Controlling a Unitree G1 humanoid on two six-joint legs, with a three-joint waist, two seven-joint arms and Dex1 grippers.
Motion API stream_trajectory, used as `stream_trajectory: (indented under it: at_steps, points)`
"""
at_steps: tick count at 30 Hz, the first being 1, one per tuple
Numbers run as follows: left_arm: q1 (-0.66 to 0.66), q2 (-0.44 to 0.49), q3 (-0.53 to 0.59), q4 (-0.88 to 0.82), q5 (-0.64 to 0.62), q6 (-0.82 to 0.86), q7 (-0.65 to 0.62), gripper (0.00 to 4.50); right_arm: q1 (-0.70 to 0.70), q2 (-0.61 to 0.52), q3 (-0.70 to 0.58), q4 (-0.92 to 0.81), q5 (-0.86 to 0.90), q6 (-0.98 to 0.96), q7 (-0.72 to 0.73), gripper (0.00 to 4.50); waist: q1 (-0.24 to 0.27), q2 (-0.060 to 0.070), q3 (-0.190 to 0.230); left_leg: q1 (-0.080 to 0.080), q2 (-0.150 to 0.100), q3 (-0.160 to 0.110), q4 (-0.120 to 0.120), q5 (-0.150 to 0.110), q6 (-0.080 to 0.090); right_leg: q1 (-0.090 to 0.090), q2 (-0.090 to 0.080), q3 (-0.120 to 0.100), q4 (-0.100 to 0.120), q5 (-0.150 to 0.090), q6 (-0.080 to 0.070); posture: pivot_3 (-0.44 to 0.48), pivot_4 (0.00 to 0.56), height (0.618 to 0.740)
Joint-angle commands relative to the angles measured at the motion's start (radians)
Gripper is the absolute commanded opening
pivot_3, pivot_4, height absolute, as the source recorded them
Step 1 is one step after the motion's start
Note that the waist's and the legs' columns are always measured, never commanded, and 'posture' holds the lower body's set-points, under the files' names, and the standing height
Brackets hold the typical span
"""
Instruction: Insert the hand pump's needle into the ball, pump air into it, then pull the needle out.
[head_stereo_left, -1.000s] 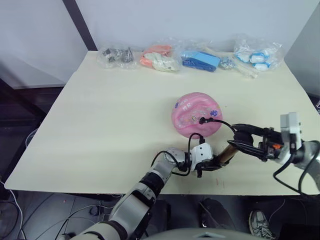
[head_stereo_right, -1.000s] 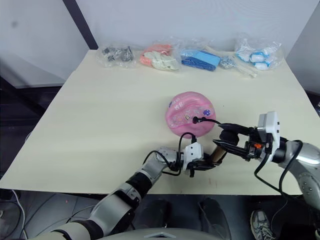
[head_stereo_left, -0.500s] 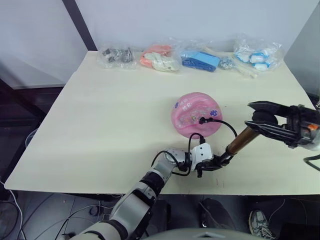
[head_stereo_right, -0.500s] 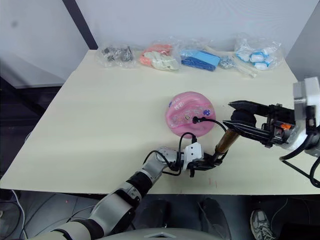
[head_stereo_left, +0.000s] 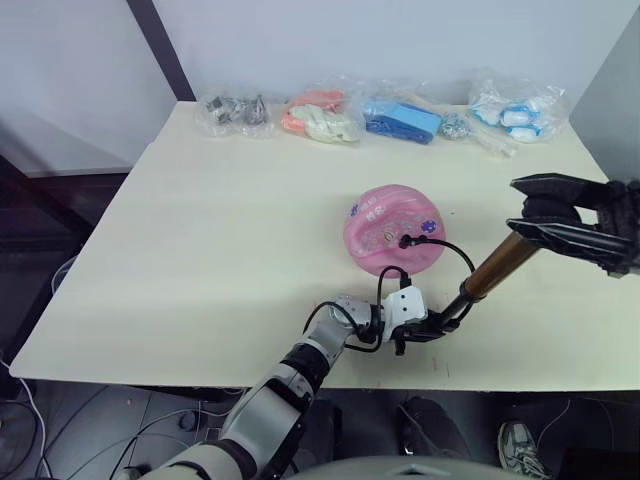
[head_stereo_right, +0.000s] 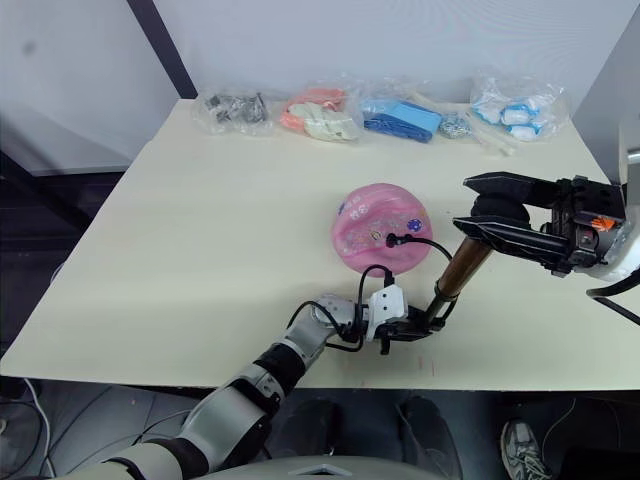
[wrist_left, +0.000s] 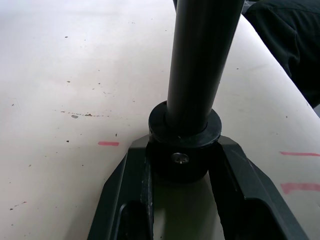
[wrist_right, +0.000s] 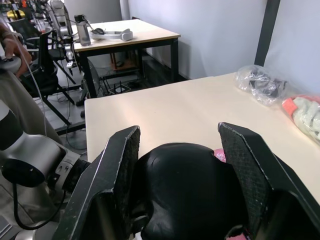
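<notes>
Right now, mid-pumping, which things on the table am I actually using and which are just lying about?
In use:
- pink rubber ball
- bronze-gold hand pump, black hose
- left gripper clamping its base
- right gripper around its black handle

Lying about:
- four clear plastic bags of small items along the far edge

Lighting was bright and even from overhead, only soft shadows on the bench (head_stereo_left: 220, 220); left wrist view went blurry up close, no real glare.

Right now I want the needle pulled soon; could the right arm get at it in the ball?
Probably not yet: the right end effector is shut on the hand pump handle, beside the ball. The needle itself is stuck in the ball, hose still attached.
</notes>
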Motion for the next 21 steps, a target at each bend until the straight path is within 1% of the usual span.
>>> stream_trajectory:
  at_steps: [1, 5, 7, 9, 15, 21]
  points:
    - [0.006, 0.000, 0.001, 0.042, 0.019, 0.014, 0.017, 1.07, 0.054, 0.045, 0.075, -0.039, -0.121, -0.061, 0.046, 2.02, -0.001, 0.000, 0.000, 0.000, 0.000, 0.000, 0.000, 0.000, 0.000, 0.001, 0.000, 0.000, 0.000, 0.000, 0.000, 0.000, 0.150, 0.736]
    - [0.002, -0.001, 0.004, 0.045, 0.021, 0.013, 0.016, 1.07, 0.113, 0.126, 0.172, -0.020, -0.279, -0.168, 0.077, 2.02, -0.003, 0.000, -0.001, 0.002, 0.000, 0.000, 0.000, 0.000, 0.000, 0.001, 0.000, 0.000, 0.000, 0.000, 0.000, 0.000, 0.150, 0.736]
    - [0.001, -0.001, 0.003, 0.048, 0.023, 0.010, 0.016, 1.07, 0.150, 0.144, 0.236, 0.002, -0.386, -0.235, 0.110, 2.02, -0.003, 0.000, -0.001, 0.002, 0.000, 0.000, 0.000, 0.000, 0.000, 0.002, 0.000, 0.000, 0.000, 0.000, 0.000, 0.000, 0.150, 0.736]
    - [-0.001, -0.002, 0.004, 0.049, 0.023, 0.010, 0.016, 1.07, 0.167, 0.176, 0.286, 0.026, -0.448, -0.281, 0.117, 2.02, -0.005, 0.000, -0.001, 0.003, -0.001, 0.000, 0.000, 0.000, 0.000, 0.002, 0.000, 0.000, 0.000, 0.000, 0.000, 0.000, 0.150, 0.736]
    - [-0.001, 0.000, 0.010, 0.051, 0.022, 0.011, 0.018, 1.07, 0.194, 0.269, 0.407, 0.068, -0.564, -0.375, 0.119, 2.02, -0.010, -0.001, -0.002, 0.004, -0.001, 0.000, 0.000, 0.000, 0.000, 0.003, 0.001, 0.000, 0.000, 0.000, 0.000, 0.000, 0.150, 0.736]
    - [-0.005, -0.006, 0.016, 0.054, 0.023, 0.013, 0.029, 1.07, 0.235, 0.328, 0.468, 0.128, -0.661, -0.462, 0.127, 2.02, -0.010, -0.001, -0.003, 0.005, -0.001, 0.000, 0.000, 0.000, 0.000, 0.004, 0.001, 0.000, 0.000, 0.000, 0.000, 0.000, 0.150, 0.736]
